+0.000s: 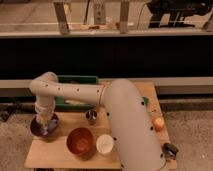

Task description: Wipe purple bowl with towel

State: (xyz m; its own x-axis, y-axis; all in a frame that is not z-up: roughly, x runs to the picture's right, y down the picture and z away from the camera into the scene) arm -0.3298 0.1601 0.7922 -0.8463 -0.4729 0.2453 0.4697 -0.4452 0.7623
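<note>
The purple bowl (37, 127) sits at the left edge of the wooden table (60, 152). My arm reaches across from the right, bends at an elbow and drops straight down into the bowl. The gripper (46, 125) is at the end of that wrist, inside the bowl. A pale bit under the wrist may be the towel (48, 126), but it is mostly hidden by the arm.
An orange-brown bowl (80, 141) and a small white bowl (104, 144) stand at the table's front. A small metal cup (91, 116) is at the middle, a green tray (75, 80) behind the arm, an orange fruit (158, 123) and a dark object (170, 150) at the right.
</note>
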